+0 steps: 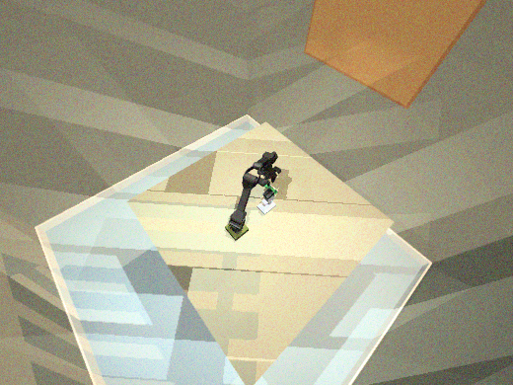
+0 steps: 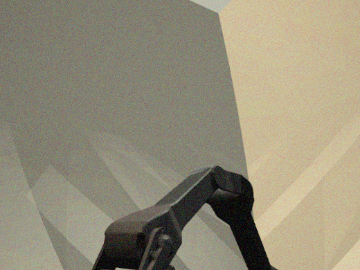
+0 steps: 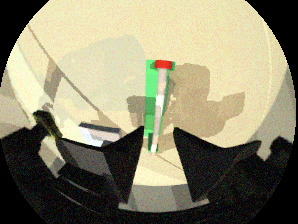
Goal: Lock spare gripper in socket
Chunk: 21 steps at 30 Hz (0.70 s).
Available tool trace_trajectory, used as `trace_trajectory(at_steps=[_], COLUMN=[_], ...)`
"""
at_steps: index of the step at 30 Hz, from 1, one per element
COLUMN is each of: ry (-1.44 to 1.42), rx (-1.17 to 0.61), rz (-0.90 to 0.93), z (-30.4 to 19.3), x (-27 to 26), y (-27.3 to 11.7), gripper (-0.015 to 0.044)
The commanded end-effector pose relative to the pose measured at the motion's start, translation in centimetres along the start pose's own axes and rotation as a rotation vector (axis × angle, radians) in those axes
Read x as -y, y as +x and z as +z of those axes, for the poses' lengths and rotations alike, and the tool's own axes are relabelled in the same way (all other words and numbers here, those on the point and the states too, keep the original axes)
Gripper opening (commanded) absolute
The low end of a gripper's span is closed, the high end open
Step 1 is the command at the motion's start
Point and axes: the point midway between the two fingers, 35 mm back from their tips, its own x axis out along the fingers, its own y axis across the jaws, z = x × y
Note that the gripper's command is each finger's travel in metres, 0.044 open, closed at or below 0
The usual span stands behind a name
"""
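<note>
The lock pin (image 3: 159, 100), with a red head and a pale shaft, shows in the wrist view along a green part (image 3: 150, 85) (image 1: 271, 189). How far it sits in the socket cannot be told. My gripper (image 3: 158, 129) (image 1: 276, 174) is open and empty, its fingertips on either side of the pin's lower end in the wrist view, apparently above it. A dark part (image 1: 268, 193) and a whitish plate (image 1: 266, 206) stand beside the green part in the top view. The plate (image 3: 102, 133) is partly hidden by the left finger in the wrist view. The spare gripper cannot be clearly made out.
The arm's base (image 1: 237, 228) (image 3: 46, 124) stands on the pale table (image 1: 306, 237), to the left of the plate in the top view. The exterior view shows mainly the raised arm (image 2: 194, 194) and walls. An orange panel (image 1: 380, 54) is far off.
</note>
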Motion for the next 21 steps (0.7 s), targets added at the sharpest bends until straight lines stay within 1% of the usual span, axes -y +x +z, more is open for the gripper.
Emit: trace_trajectory(at_steps=[1, 16, 21], ry=[-0.007, -0.007, -0.007], rx=[0.001, 0.001, 0.001], rz=[0.009, 0.009, 0.009], z=[0.2, 0.8, 0.8], x=[-0.2, -0.3, -0.3], y=[1.0, 3.3, 3.4], gripper=[0.0180, 0.0180, 0.0180])
